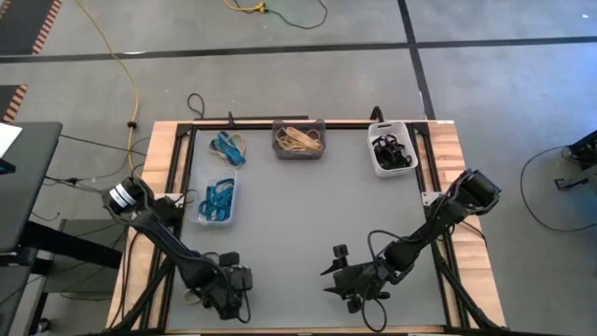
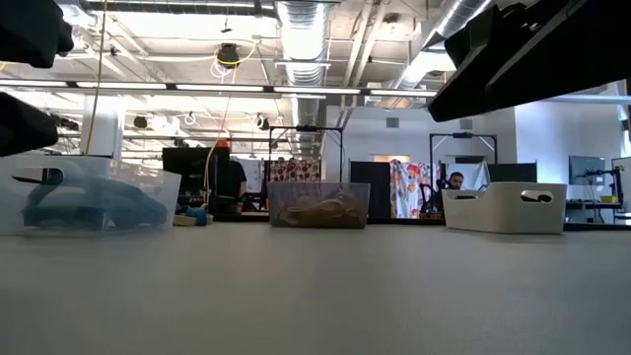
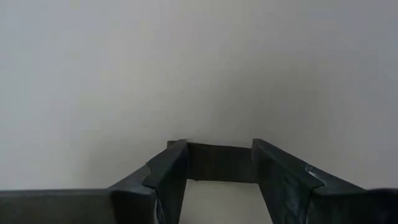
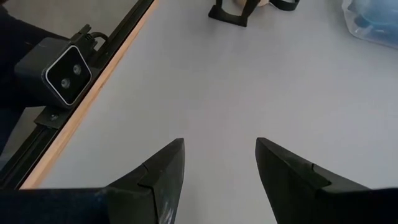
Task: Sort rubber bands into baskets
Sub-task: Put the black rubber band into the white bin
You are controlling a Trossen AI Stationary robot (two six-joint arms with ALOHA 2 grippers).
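Resting low at the near edge of the grey table (image 1: 308, 224), our two arms leave the sorting all but finished, with one risk outstanding. We judge that the loose blue rubber bands (image 1: 229, 147) lying on the mat at about eleven o'clock, between the clear basket and the dark grey one, could be missed or snagged: they are thin, floppy loops that overlap, so a pinch may lift several at once or drag a tangle across the mat. A reach from so far back could also clip a basket rim and shove it.

Largest first, the three baskets: the clear basket (image 1: 215, 199) at nine o'clock holds blue bands; the dark grey basket (image 1: 298, 139) at twelve o'clock holds tan bands; the white basket (image 1: 391, 148) at one o'clock holds black bands.

Our left gripper (image 3: 219, 186) sits at seven o'clock, fingers spread apart with a black band between their tips. Our right gripper (image 4: 220, 171) sits at five o'clock, fingers likewise parted but empty. A small tan loop (image 1: 191, 298) shows on the mat by the left arm; we cannot tell whether it is a band.
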